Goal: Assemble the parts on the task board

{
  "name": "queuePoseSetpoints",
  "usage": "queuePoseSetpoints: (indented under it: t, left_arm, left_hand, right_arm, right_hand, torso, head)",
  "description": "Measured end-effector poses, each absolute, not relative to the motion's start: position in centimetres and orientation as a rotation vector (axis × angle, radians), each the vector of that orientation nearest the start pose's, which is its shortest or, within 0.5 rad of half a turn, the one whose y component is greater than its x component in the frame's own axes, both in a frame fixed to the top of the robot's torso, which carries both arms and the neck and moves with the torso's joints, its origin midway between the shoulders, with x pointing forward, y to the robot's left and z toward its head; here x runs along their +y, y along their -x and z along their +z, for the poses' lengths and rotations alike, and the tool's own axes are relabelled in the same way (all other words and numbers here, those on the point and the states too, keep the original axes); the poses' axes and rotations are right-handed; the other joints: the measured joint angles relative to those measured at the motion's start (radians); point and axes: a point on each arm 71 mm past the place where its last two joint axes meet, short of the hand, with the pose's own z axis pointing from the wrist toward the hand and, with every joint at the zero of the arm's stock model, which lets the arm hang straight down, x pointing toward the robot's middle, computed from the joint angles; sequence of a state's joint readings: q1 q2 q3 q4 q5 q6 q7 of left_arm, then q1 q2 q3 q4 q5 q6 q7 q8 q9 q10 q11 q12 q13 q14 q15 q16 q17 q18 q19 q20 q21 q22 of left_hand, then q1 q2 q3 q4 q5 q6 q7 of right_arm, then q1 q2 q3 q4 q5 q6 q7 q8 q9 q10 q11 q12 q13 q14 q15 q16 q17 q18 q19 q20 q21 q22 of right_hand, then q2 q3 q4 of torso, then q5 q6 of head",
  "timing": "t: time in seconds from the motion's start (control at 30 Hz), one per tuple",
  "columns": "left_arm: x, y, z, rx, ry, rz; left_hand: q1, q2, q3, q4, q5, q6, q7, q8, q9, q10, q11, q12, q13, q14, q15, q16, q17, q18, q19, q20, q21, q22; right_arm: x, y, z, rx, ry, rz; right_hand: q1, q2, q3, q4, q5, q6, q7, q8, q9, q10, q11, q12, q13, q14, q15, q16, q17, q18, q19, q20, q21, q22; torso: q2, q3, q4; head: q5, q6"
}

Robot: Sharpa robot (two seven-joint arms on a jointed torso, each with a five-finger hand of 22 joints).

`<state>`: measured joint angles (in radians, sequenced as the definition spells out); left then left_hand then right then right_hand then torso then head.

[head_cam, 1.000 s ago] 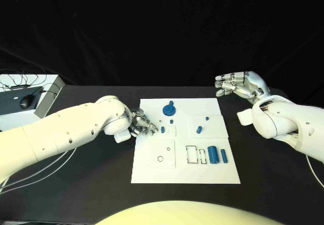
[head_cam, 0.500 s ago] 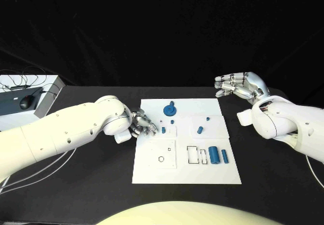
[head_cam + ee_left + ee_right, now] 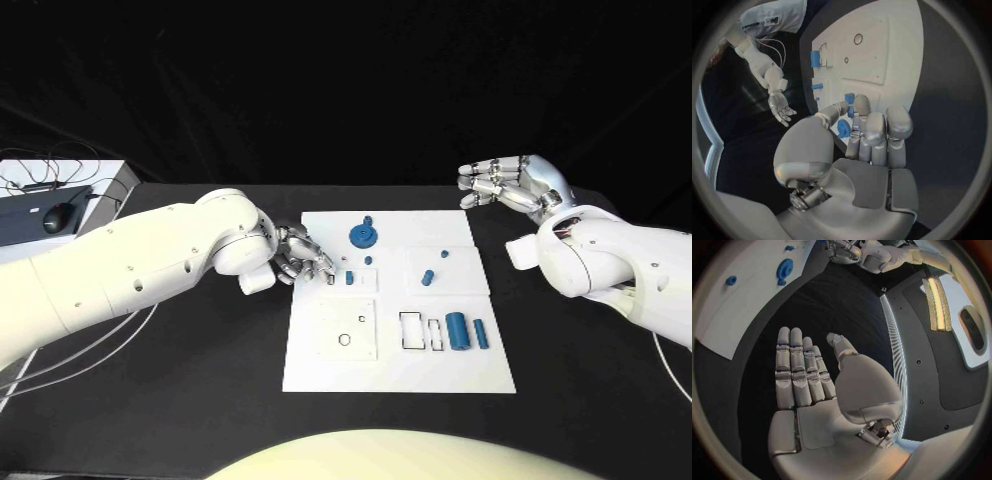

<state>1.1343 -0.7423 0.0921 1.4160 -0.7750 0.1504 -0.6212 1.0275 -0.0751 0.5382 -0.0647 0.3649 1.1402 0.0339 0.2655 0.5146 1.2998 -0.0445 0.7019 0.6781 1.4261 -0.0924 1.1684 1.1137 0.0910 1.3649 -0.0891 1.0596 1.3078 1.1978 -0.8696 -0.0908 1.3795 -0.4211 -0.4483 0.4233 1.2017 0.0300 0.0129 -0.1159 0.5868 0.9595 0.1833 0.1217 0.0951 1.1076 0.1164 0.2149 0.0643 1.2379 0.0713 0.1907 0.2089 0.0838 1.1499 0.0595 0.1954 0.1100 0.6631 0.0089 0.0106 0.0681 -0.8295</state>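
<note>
Long part (image 3: 477, 334) lies lengthwise, front-to-back on task board (image 3: 418, 375).

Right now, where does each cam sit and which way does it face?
Head: above, facing down at the board; both arms enter, left hand at the board's left edge, right hand beyond its far right corner.
Left wrist: behind the left hand, facing across the board.
Right wrist: behind the open right hand, over bare table.
Shared: all three show the blue disc.
</note>
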Motion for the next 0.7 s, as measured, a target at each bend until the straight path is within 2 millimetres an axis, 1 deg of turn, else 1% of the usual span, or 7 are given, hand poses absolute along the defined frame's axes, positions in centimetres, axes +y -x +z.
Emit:
queuePoseSetpoints:
  t: [0.2, 0.3, 0.33, 0.43, 0.47, 0.6, 0.7]
  left_arm:
    - [20.2, -49.3, -22.9, 2.505, 0.567, -0.604]
    - [20.6, -49.5, -23.1, 2.549, 0.566, -0.618]
    - [20.8, -49.6, -23.2, 2.564, 0.565, -0.623]
    - [21.1, -49.8, -23.3, 2.613, 0.554, -0.641]
    - [21.1, -49.9, -23.3, 2.628, 0.549, -0.647]
    - [20.9, -50.6, -23.2, 2.692, 0.521, -0.671]
    - [20.7, -51.2, -23.1, 2.733, 0.497, -0.674]
  left_hand:
    - [0.0, 0.0, 0.0, 0.0, 0.0, 0.0, 0.0, 0.0, -0.016, 0.0, 0.0, 0.0, 0.0, 0.0, 0.0, 0.0, -0.004, 0.0, -0.004, 0.004, 0.0, 0.0]
    - [0.001, 0.001, -0.004, -0.004, 0.0, 0.0, 0.0, -0.011, -0.023, 0.0, 0.0, 0.0, 0.0, 0.0, 0.0, 0.0, -0.005, 0.0, -0.007, 0.007, -0.008, 0.0]
    - [0.009, 0.009, -0.009, -0.009, -0.002, 0.004, 0.003, -0.017, -0.027, 0.0, 0.0, 0.0, 0.0, 0.0, 0.0, 0.0, -0.004, 0.0, -0.009, 0.007, -0.009, 0.0]
    - [0.009, 0.009, -0.01, -0.01, -0.003, 0.008, 0.0, -0.02, -0.031, 0.0, 0.0, 0.0, -0.001, 0.0, 0.0, 0.0, -0.003, 0.0, -0.014, 0.007, -0.012, -0.001]
    - [0.003, 0.016, -0.01, -0.01, -0.002, 0.01, 0.001, -0.026, -0.032, 0.0, 0.0, 0.0, -0.001, -0.003, 0.004, 0.0, -0.003, 0.0, -0.014, 0.007, -0.016, -0.002]
    - [-0.005, 0.024, -0.013, -0.013, 0.005, 0.015, 0.003, -0.028, -0.034, 0.002, 0.002, 0.0, -0.002, -0.004, 0.004, 0.0, -0.003, 0.0, -0.014, 0.007, -0.019, -0.003]
    - [-0.013, 0.032, -0.018, -0.018, 0.016, 0.015, 0.003, -0.033, -0.032, 0.002, 0.002, 0.0, -0.002, -0.004, 0.004, 0.0, 0.0, 0.0, -0.014, 0.007, -0.019, -0.003]
  right_arm:
    - [-26.6, -50.5, -19.4, 1.401, -0.686, 1.175]
    - [-26.6, -50.5, -19.4, 1.403, -0.68, 1.176]
    - [-26.5, -50.5, -19.4, 1.404, -0.678, 1.177]
    - [-26.4, -50.4, -19.4, 1.406, -0.673, 1.178]
    - [-26.4, -50.4, -19.4, 1.407, -0.672, 1.178]
    - [-26.3, -50.4, -19.4, 1.409, -0.667, 1.178]
    - [-26.3, -50.4, -19.4, 1.41, -0.664, 1.179]
  right_hand:
    - [0.0, 0.0, 0.0, 0.0, 0.0, 0.0, 0.0, 0.0, -0.001, 0.0, 0.0, 0.0, 0.0, 0.0, 0.0, 0.0, 0.0, 0.0, 0.0, 0.0, 0.0, 0.0]
    - [0.0, 0.0, 0.0, 0.0, 0.0, 0.0, 0.0, 0.0, -0.001, 0.0, 0.0, 0.0, 0.0, 0.0, 0.0, 0.0, 0.0, 0.0, 0.0, 0.0, 0.0, 0.0]
    - [0.0, 0.0, 0.0, 0.0, 0.0, 0.0, 0.0, 0.0, -0.001, 0.0, 0.0, 0.0, 0.0, 0.0, 0.0, 0.0, 0.0, 0.0, 0.0, 0.0, 0.0, 0.0]
    - [0.0, 0.0, 0.0, 0.0, 0.0, 0.0, 0.0, 0.0, -0.001, 0.0, 0.0, 0.0, 0.0, 0.0, 0.0, 0.0, 0.0, 0.0, 0.0, 0.0, 0.0, 0.0]
    - [0.0, 0.0, 0.0, 0.0, 0.0, 0.0, 0.0, 0.0, -0.001, 0.0, 0.0, 0.0, 0.0, 0.0, 0.0, 0.0, 0.0, 0.0, 0.0, 0.0, 0.0, 0.0]
    - [0.0, 0.0, 0.003, -0.003, 0.0, 0.0, 0.0, 0.0, -0.001, 0.0, 0.0, 0.0, 0.0, 0.0, 0.0, 0.0, 0.0, 0.0, 0.0, 0.0, 0.0, 0.0]
    - [0.0, 0.0, 0.003, -0.003, 0.0, 0.0, 0.0, 0.0, -0.001, 0.0, 0.0, 0.0, 0.0, 0.0, 0.0, 0.0, 0.0, 0.0, 0.0, 0.0, 0.0, 0.0]
  torso:
    - [0.0, 0.0, -0.0004]
    - [0.0, -0.0001, -0.0004]
    - [0.0, -0.0001, -0.0004]
    - [0.0, -0.0002, -0.0003]
    - [0.0, -0.0003, -0.0002]
    - [0.0, -0.0006, -0.0002]
    - [0.0, -0.0012, -0.0004]
  head:
    - [-0.002, 0.002]
    - [-0.002, 0.003]
    - [-0.003, 0.003]
    - [-0.005, 0.002]
    - [-0.005, 0.002]
    - [-0.006, 0.003]
    - [-0.006, 0.003]
